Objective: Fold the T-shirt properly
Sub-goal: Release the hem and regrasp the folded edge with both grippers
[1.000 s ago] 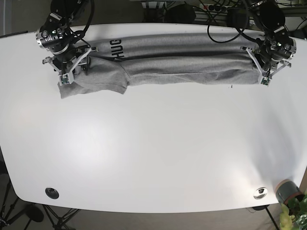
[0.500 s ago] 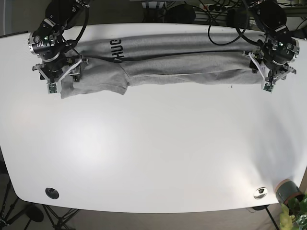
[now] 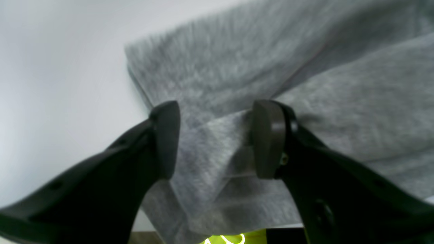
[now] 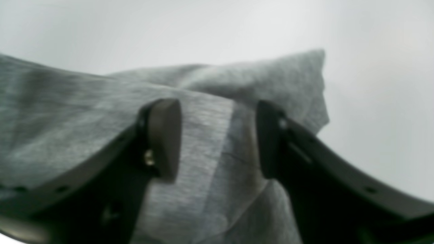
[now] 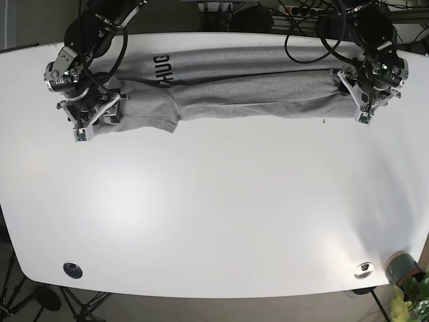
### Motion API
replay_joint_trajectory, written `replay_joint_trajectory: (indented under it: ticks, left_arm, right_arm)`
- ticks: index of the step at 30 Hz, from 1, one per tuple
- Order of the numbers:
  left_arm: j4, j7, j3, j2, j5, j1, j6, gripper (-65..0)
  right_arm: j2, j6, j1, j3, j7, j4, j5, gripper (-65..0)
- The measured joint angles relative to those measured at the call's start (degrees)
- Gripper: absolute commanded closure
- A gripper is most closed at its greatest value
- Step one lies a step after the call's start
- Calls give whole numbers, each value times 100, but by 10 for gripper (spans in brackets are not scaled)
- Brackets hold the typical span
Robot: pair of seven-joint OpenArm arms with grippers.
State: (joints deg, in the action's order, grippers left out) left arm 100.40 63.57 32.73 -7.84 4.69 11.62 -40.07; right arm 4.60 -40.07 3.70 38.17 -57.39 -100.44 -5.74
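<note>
A grey T-shirt (image 5: 241, 87) with black lettering lies folded into a long band along the far side of the white table (image 5: 214, 201). My right gripper (image 5: 90, 119) is at the band's left, sleeve end. In the right wrist view the right gripper (image 4: 217, 139) is open, its fingers (image 4: 162, 139) straddling a fold of grey T-shirt cloth (image 4: 210, 101). My left gripper (image 5: 362, 99) is at the band's right end. In the left wrist view the left gripper (image 3: 217, 139) is open, its fingers (image 3: 268, 139) either side of a raised fold of the T-shirt (image 3: 220, 78).
A black grommet (image 5: 72, 270) and a silver grommet (image 5: 364, 270) sit near the table's front edge. A plant pot (image 5: 402, 268) stands off the front right corner. Cables and arm bases (image 5: 301, 13) crowd the far edge.
My right gripper moved down and toward the front onto the sleeve end, which now looks more bunched. My left gripper shifted slightly inward over the band's right end.
</note>
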Motion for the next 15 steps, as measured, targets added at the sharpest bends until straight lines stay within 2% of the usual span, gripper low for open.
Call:
replay_joint_trajectory:
  ticks: [2,8,15]
  left_arm:
    - [-251,-98,7,-28,63,-7,15,-318]
    - [-841,-605,50,-319,393,-31,-52,-318]
    - [-975,-741,39,-313,286,-208,-50,-318]
  right_arm:
    - [-48,20,28,9,118,199,48,-247]
    - [-197,-7,15,50,706,852,-125,-266]
    - [-363,-48,-111,127,1394,1421,-223,-268]
